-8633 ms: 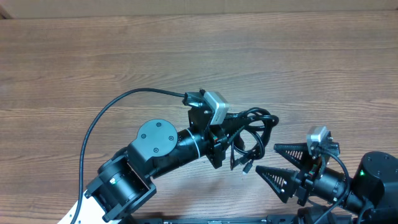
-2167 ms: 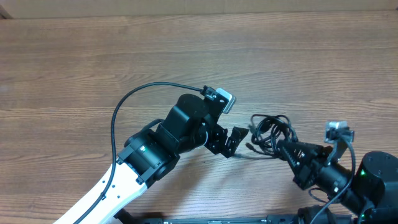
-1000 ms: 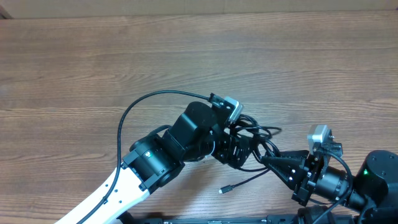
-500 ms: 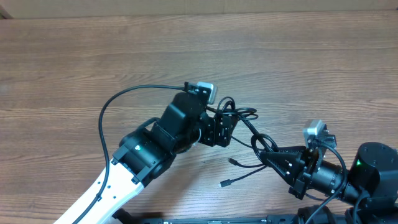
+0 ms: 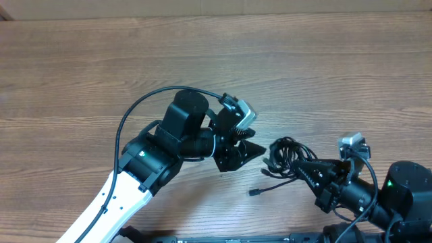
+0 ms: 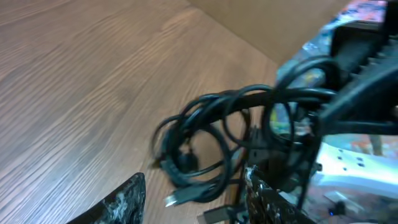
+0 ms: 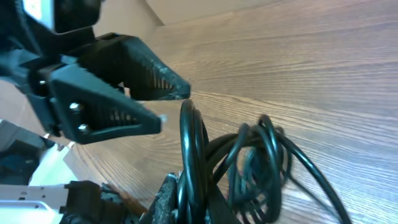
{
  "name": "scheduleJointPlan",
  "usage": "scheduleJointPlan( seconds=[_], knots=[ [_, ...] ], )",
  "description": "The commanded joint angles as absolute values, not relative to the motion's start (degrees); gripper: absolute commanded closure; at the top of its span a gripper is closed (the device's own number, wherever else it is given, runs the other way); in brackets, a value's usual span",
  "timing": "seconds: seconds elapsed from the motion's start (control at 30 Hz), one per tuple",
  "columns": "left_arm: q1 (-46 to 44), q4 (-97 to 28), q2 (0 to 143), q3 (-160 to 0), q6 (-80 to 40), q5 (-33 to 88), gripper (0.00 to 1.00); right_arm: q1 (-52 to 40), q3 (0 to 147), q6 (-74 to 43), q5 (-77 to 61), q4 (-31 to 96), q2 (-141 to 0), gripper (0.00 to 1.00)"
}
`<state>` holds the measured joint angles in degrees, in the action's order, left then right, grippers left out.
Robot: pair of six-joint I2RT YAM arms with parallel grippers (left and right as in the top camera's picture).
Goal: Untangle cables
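Note:
The cables (image 5: 287,150) are a knot of thin black loops held in the air above the wooden table, right of centre. One loose plug end (image 5: 255,192) trails toward the front. My right gripper (image 5: 300,164) is shut on the bundle from the right; in the right wrist view several strands (image 7: 261,155) run up from between its fingers (image 7: 169,193). My left gripper (image 5: 246,156) sits just left of the bundle with its jaws apart, holding nothing. In the left wrist view the tangle (image 6: 211,124) lies ahead of the open left gripper (image 6: 194,180), with a silver plug tip (image 6: 174,199) low between them.
The left arm's own thick black wire (image 5: 135,115) arcs over the table to the left. A tan cardboard edge (image 5: 216,8) runs along the back. Both arm bases crowd the front edge, with the right arm's body (image 5: 398,196) at the front right.
Half a second ago the left gripper was in the bundle further left. Now it is clear of it with narrower jaws, and the bundle has moved right with the right gripper.

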<state>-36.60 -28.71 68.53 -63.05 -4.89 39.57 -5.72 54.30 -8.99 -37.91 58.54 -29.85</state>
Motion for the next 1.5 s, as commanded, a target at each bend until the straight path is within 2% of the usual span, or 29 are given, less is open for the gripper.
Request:
scheduleJointPlan(
  seconds=[0.0,0.1,0.2,0.3,0.57,0.67,0.73,0.77,0.8,0.83,0.93,1.0,1.13,1.33,1.47],
  knots=[
    [-36.01,-28.47,68.86,-62.85,-2.33,43.53,0.46,-5.93,55.86,-9.63,-36.99,58.24,-29.12,0.96],
    [-36.01,-30.44,68.88,-62.85,-1.78,43.24,0.23,-5.93,55.86,-9.54,-37.8,58.22,-29.12,0.96],
    [-36.01,-33.28,68.88,-62.85,-1.65,41.43,0.11,-5.93,55.86,-5.87,-43.44,57.78,-29.12,0.96],
    [-36.01,-37.17,68.88,-62.85,-0.14,39.9,0.09,-5.93,55.86,-1.61,-53.54,55.59,-29.12,0.96],
    [-36.01,-35.92,68.88,-62.85,3.14,40.25,0.11,-5.93,55.86,0.49,-65.76,51.42,-29.12,0.96],
    [-36.01,-35.31,68.88,-62.85,6.52,45.91,0.28,-5.93,55.86,0.49,-66.74,51.03,-29.12,0.96],
    [-36.01,-35.33,68.88,-62.85,9.67,50.13,0.55,-5.93,55.86,0.49,-66.74,51.0,-29.12,0.96],
    [-36.01,-35.31,68.88,-62.85,9.89,50.68,0.77,-5.93,55.86,0.49,-66.63,51.03,-29.12,0.96],
    [-36.01,-35.31,68.88,-62.85,9.89,50.63,0.92,-5.93,55.86,0.49,-66.02,51.07,-29.12,0.96],
    [-35.92,-35.31,68.88,-62.85,9.89,50.54,0.96,-5.93,55.86,0.49,-65.08,51.29,-29.12,0.96],
    [-35.33,-35.35,68.86,-62.85,9.3,48.07,0.96,-5.93,55.86,0.49,-60.23,53.39,-29.12,0.96],
    [-33.47,-35.07,68.84,-62.85,5.78,45.5,0.96,-5.93,55.86,0.49,-49.93,57.91,-29.12,0.96],
    [-31.55,-31.77,68.62,-62.85,5.1,48.88,0.96,-5.93,55.86,-0.3,-36.62,62.83,-29.12,0.96],
    [-31.51,-27.14,68.34,-62.85,5.15,51.11,0.96,-5.93,55.86,-11.31,-20.05,63.99,-29.12,0.96],
    [-31.51,-23.35,68.27,-62.85,5.34,57.21,0.96,-5.93,55.86,-11.81,-20.18,63.99,-29.12,0.96]
  ],
)
